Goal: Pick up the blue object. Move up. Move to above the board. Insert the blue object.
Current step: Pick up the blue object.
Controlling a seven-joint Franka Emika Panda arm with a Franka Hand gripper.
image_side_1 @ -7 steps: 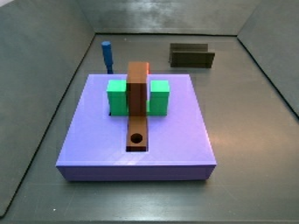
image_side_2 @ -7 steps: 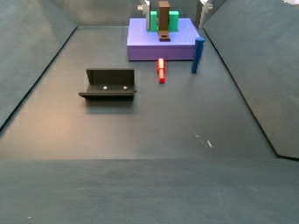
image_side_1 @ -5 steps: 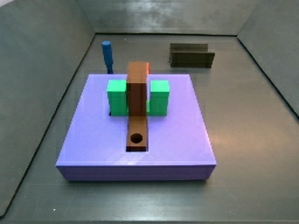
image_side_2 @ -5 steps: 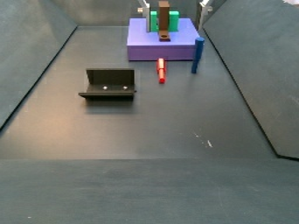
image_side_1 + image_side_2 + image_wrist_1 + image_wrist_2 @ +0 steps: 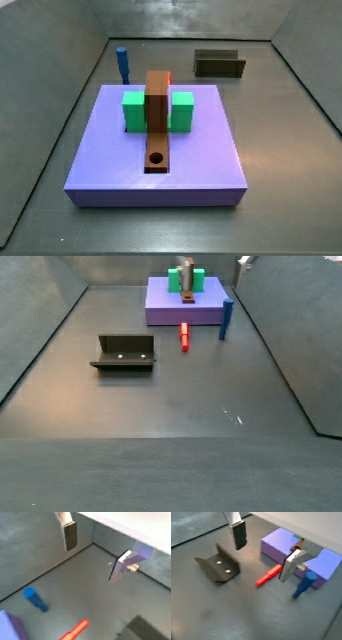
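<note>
The blue object point(image 5: 122, 65) is a slim peg standing upright on the floor beside the lavender slab point(image 5: 201, 150); it also shows in the other side view point(image 5: 226, 318) and in both wrist views point(image 5: 35, 599) point(image 5: 303, 585). The board point(image 5: 158, 120) is a brown bar standing between the two green blocks point(image 5: 136, 110), with its round hole point(image 5: 156, 159) near one end. My gripper point(image 5: 264, 549) is open and empty, high above the floor, with the blue object off to one side of its fingers point(image 5: 238, 534). It shows the same in the other wrist view point(image 5: 95, 550).
A red peg point(image 5: 185, 336) lies on the floor by the slab, also seen in a wrist view point(image 5: 270, 574). The fixture point(image 5: 124, 352) stands apart on the floor. Grey walls enclose the floor on all sides.
The bits of the gripper at the top edge of a side view have shifted slightly. The pieces have not moved.
</note>
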